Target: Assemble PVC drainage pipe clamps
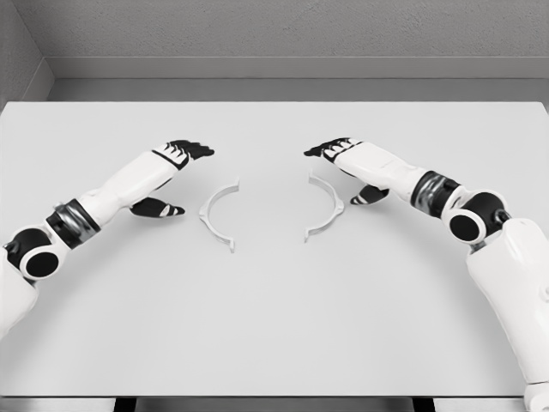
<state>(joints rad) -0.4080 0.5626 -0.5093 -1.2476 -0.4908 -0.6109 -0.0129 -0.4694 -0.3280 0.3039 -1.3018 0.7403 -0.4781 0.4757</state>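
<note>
two white half-ring clamp pieces lie apart on the table (274, 326), the left clamp half (219, 213) and right clamp half (326, 206) with hollows facing each other. the left hand (176, 167) and right hand (343, 163) hover just outside them, fingers relaxed, holding nothing. best to pinch each arc at mid-curve, then slide them together with end tabs lined up.

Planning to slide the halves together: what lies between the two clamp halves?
Nothing: in the head view, only bare table separates the left clamp half from the right clamp half.
</note>
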